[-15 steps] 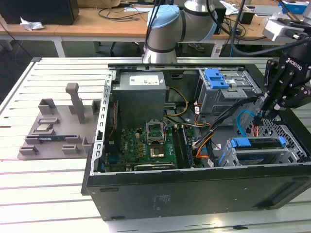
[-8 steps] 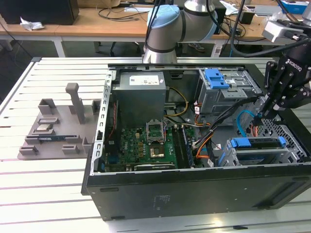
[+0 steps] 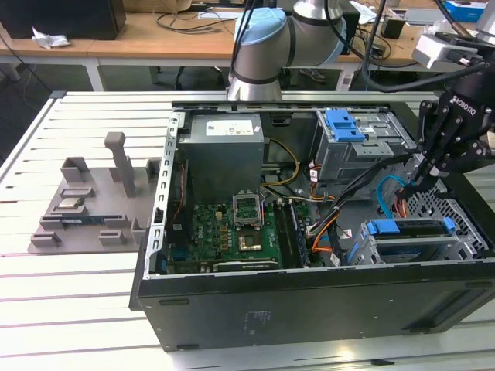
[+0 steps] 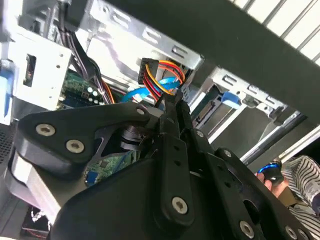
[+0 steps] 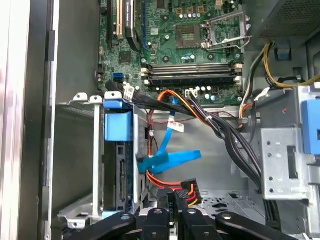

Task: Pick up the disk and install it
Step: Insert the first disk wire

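- White slatted table (image 3: pixel 85 301) holds an open computer case (image 3: pixel 309 309), its motherboard (image 3: pixel 232 232) exposed.
- The disk (image 3: pixel 410 246), blue rails visible, sits in the drive cage (image 3: pixel 464 232) at the exterior view's right.
- The gripper (image 3: pixel 415 182) hangs inside the case just above that cage.
- Its fingers (image 5: pixel 175 200) are pressed together on the black power connector (image 5: pixel 189 192) with red, orange and yellow wires.
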You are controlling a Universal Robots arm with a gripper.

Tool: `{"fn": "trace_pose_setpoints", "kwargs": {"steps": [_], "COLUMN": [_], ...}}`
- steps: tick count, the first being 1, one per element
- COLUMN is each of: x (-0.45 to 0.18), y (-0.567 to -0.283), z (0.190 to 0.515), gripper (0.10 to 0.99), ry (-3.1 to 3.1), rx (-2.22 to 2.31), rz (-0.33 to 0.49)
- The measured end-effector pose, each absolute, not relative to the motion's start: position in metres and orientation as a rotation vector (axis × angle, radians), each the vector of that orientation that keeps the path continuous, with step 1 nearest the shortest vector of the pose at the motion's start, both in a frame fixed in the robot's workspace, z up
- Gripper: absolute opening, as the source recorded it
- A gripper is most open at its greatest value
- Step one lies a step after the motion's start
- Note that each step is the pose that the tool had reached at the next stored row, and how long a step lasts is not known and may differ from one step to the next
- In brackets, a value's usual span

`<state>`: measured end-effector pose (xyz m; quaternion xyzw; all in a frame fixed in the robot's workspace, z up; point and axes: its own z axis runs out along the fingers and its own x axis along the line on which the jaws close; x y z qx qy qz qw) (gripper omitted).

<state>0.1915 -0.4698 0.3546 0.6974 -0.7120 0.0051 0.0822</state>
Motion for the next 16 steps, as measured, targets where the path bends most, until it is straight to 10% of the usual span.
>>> {"fn": "trace_pose_setpoints", "kwargs": {"steps": [16], "x": [0.185], "y": [-0.521], "z": [0.351], "gripper": [0.165], "ry": [-2.151], "rx": [2.112], "rz": [-0.043]}}
